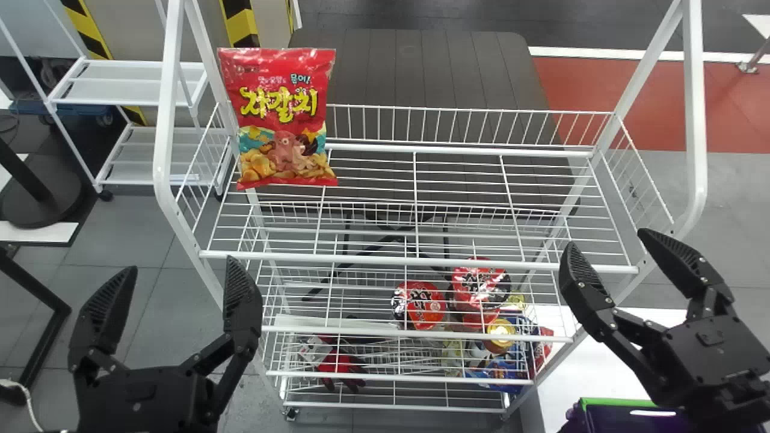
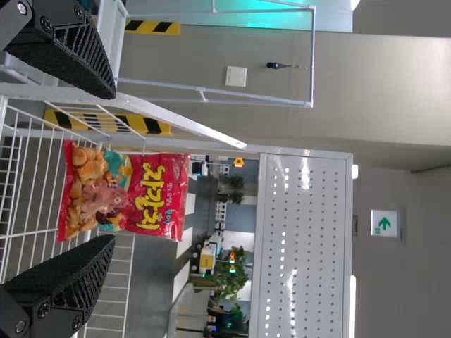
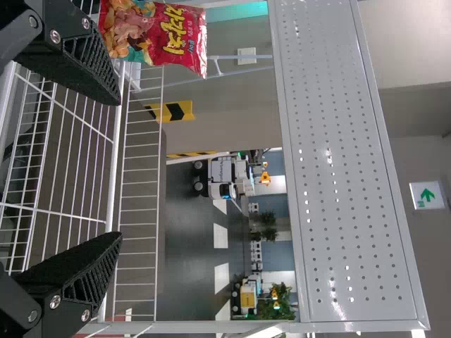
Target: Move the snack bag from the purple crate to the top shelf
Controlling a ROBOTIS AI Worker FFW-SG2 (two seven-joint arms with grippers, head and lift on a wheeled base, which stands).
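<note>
The red snack bag stands upright at the left end of the rack's top wire shelf, near its back corner. In the left wrist view the bag is beyond the fingers, apart from them; the right wrist view has the bag farther off. My left gripper is open at the lower left, in front of the rack, with nothing between its fingers. Over the rack's right front corner, my right gripper is open and holds nothing; its fingers are spread. Part of a dark purple crate lies below it.
Lower shelves carry red cup packages, a yellow-lidded item and red-and-black gloves. White side posts frame the rack. A white table is at the lower right, and a smaller white rack stands back left.
</note>
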